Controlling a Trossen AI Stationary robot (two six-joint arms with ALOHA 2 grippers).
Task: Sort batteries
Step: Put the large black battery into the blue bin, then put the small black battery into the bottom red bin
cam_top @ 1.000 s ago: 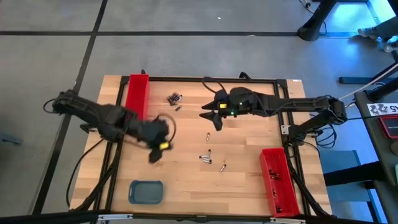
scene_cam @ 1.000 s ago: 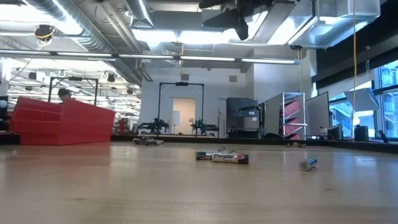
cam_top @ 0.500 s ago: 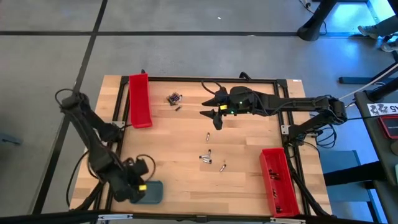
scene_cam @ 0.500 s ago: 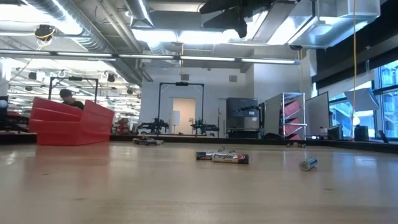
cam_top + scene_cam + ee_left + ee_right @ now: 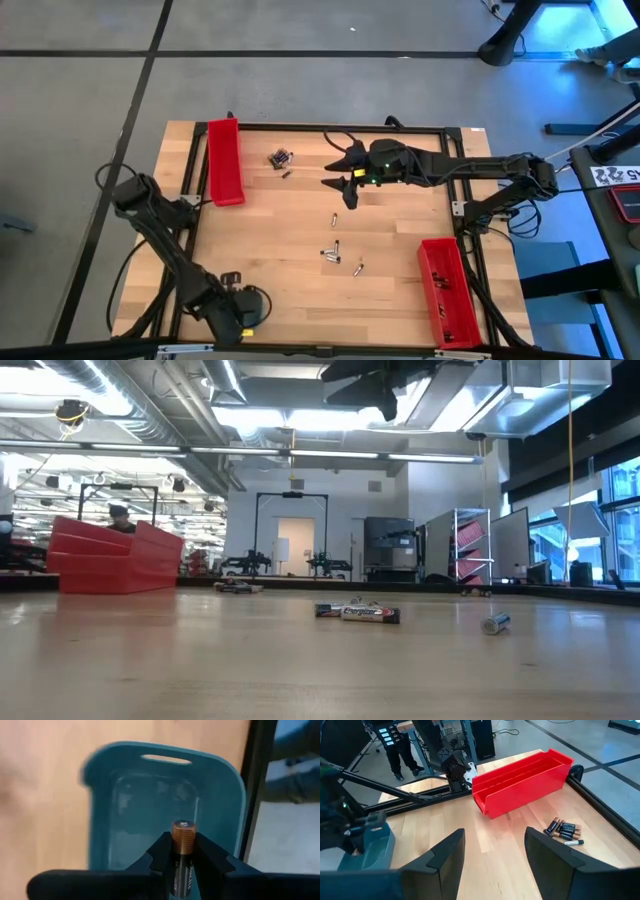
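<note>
Over the blue-grey tray (image 5: 165,810) at the near left corner of the counter (image 5: 300,230), my left pincer (image 5: 182,854) pinches one battery (image 5: 183,845), copper cap forward, directly above the tray's bare floor. From above, that pincer (image 5: 243,312) covers the tray almost entirely, so I cannot tell from there what the tray already holds; the wrist view shows nothing lying in the part I can see. I judge this cell is about to be dropped, not yet delivered.

My right pincer (image 5: 348,188) hangs spread and empty above the far middle of the counter, its fingers (image 5: 447,855) wide apart, the far red tray (image 5: 525,777) and a small heap of batteries (image 5: 563,830) ahead of it.

Plenty is left. That heap (image 5: 281,158) lies beside the far red tray (image 5: 224,160), with one stray cell just next to it. Several loose cells (image 5: 335,250) are scattered across the middle of the counter, well apart from either tray; the low view shows a couple of them (image 5: 358,612) lying flat, and another (image 5: 495,623) off to one side. The red tray (image 5: 448,290) on the right seems to hold a few small dark items already, though I cannot make out how many. So I reckon the sorting is only partly done: some cells binned, one in hand, and the heap and the scattered ones untouched.
</note>
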